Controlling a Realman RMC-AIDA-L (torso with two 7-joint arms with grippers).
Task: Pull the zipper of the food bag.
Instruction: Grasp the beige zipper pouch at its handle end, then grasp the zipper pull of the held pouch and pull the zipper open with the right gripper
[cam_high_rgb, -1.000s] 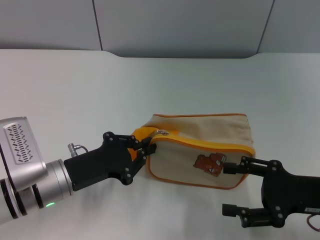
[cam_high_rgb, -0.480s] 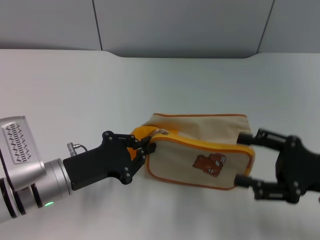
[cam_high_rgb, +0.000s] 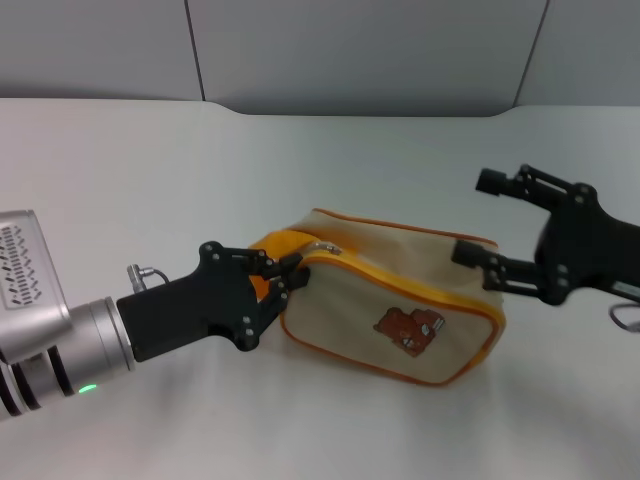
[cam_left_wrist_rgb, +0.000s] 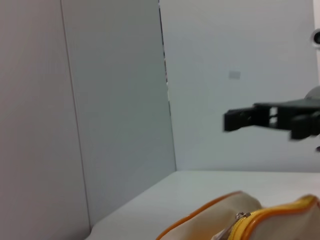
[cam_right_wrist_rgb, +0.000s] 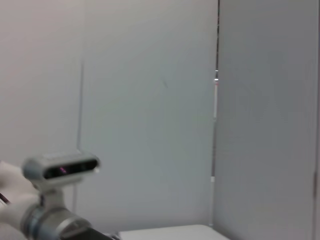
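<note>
The beige food bag (cam_high_rgb: 410, 300) with orange-yellow piping and a brown bear patch lies askew on the white table (cam_high_rgb: 150, 190). Its silver zipper (cam_high_rgb: 326, 247) sits near the bag's left end, at the start of the orange track. My left gripper (cam_high_rgb: 283, 276) is shut on the orange loop at that left end. My right gripper (cam_high_rgb: 470, 216) hovers open just above the bag's right end, touching nothing. The left wrist view shows the bag's top edge (cam_left_wrist_rgb: 220, 220), the zipper pull (cam_left_wrist_rgb: 241, 216) and the right gripper's fingers (cam_left_wrist_rgb: 240, 119) in the air beyond.
Grey wall panels (cam_high_rgb: 350, 50) stand behind the table's far edge. The right wrist view shows only the wall, a bit of the table and the left arm with its wrist camera (cam_right_wrist_rgb: 60, 169).
My right gripper has risen from the table's front beside the bear patch to above the bag's right end. The bag has turned, its left end raised slightly with the left gripper.
</note>
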